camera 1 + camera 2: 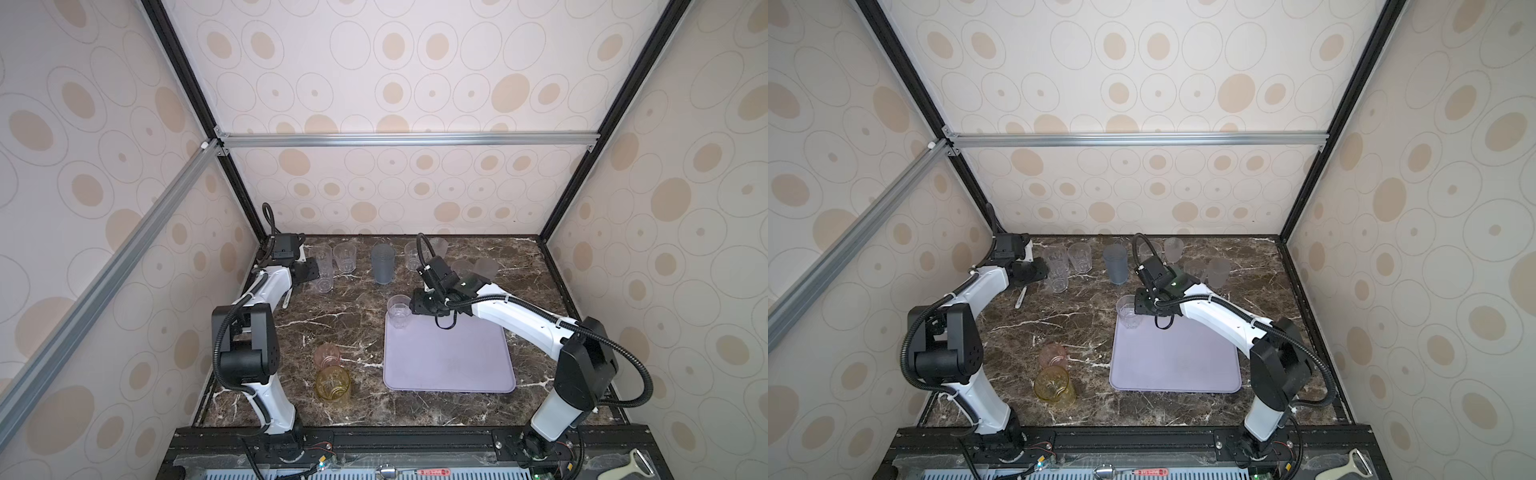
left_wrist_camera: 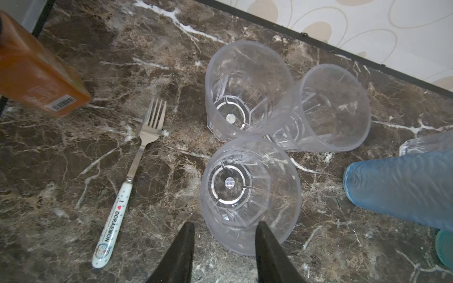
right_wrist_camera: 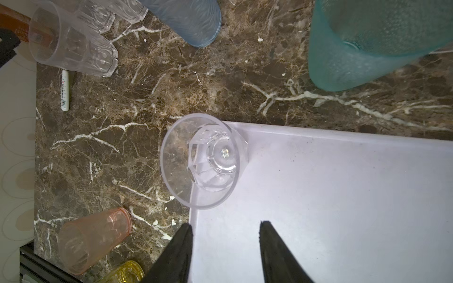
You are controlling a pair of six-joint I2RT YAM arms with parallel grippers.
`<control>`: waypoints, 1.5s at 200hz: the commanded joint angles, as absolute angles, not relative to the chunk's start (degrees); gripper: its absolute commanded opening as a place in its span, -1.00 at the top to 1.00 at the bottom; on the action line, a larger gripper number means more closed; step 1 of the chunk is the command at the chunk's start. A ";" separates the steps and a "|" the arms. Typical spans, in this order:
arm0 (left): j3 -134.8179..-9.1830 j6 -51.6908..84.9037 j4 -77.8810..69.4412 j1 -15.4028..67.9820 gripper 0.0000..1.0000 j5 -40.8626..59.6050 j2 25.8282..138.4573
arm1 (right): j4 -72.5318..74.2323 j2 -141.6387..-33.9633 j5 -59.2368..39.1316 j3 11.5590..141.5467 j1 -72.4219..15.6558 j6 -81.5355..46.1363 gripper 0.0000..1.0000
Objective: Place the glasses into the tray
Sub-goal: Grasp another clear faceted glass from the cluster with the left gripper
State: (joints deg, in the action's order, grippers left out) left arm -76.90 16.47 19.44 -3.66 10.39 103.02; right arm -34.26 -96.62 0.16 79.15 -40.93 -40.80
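Tumbler, clear faceted, on smooth tray

Lit evenly and softly in both top views: bright on patterned walls, dimmer over dark marble surface. Only faint, soft-edged shadows noted. Marked wide-angle bowing toward frame edges; slightly soft throughout. Wrist views: sharp on clear tumblers, small glints at bases; pale sheen along tray rim; close-range blur on orange box and teal tumbler.
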 commanded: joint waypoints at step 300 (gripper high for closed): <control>-75.17 15.77 23.98 5.78 1.00 1.95 86.01 | -33.81 -95.72 18.87 85.41 -50.32 -34.44 0.04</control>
State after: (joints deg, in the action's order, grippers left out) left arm -77.47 12.64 25.82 -0.62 6.48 92.53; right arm -34.24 -97.41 6.44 83.44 -46.24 -38.63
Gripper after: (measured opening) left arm 0.073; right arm 0.455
